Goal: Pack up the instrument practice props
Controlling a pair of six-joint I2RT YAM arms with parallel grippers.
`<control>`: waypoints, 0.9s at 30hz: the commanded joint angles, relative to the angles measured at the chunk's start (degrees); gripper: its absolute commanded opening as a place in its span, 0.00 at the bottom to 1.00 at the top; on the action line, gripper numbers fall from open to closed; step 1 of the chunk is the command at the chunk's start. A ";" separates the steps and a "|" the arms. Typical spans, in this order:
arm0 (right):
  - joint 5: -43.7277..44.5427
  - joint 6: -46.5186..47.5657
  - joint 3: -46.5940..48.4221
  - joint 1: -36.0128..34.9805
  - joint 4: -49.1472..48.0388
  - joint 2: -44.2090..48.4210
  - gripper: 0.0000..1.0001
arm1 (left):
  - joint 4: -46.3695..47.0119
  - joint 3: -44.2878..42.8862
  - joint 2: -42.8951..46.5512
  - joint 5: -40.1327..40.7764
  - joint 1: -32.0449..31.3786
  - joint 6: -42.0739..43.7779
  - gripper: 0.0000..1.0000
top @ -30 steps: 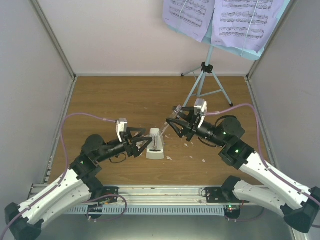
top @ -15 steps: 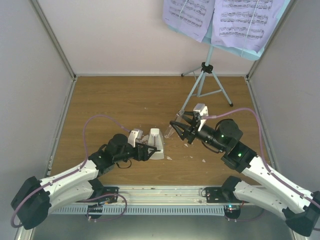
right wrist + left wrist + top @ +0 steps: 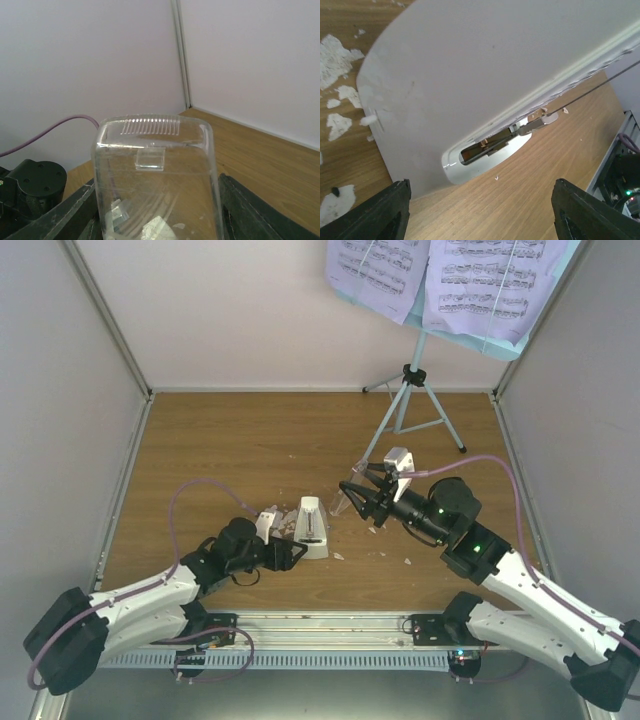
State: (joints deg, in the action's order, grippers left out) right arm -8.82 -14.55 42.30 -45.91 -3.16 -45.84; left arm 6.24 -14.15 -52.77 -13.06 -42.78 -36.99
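The small white pyramid-shaped metronome (image 3: pixel 312 528) stands on the wooden table (image 3: pixel 230 440) just ahead of the left gripper (image 3: pixel 289 553), fingers spread, so if the right gripper (image 3: pixel 352 496), clamped on a clear plastic cover (image 3: pixel 157 175), lowers it askew, it may snag the thin pendulum rod (image 3: pixel 590 90) or topple the metronome.

The only print I can make out is the black music notation on the two pale lavender sheet-music pages (image 3: pixel 485 280), which rest on the music stand (image 3: pixel 413 375) at about one o'clock in my overhead view. Staves and notes show there, but any title, words or numbers are too small for me to read. The white metronome (image 3: pixel 470 75) and the clear cover (image 3: pixel 157 175) fill my wrist views, and I can read no lettering, brand or figures on either.
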 commanded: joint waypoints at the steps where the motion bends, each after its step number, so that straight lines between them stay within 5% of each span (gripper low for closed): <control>1: 1.43 1.00 0.08 -0.43 0.43 0.14 0.49 | 8.34 0.23 -3.78 -4.10 -0.52 1.22 0.76; 7: 1.60 0.78 0.49 -0.41 1.14 0.59 0.49 | 10.58 -2.77 -10.77 -5.21 -2.22 3.13 0.67; 21: 5.61 -0.85 -0.38 -0.40 5.67 3.16 0.50 | 23.02 -9.19 -25.76 -6.36 -8.23 1.69 0.66; 27: 5.97 -1.71 -3.67 -0.38 7.64 5.57 0.50 | 20.79 -8.02 -23.09 -4.73 -8.19 0.70 0.68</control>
State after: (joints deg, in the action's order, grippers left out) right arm -3.97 -15.29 40.99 -45.91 2.68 -42.19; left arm 24.01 -22.06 -78.72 -19.38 -50.61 -36.05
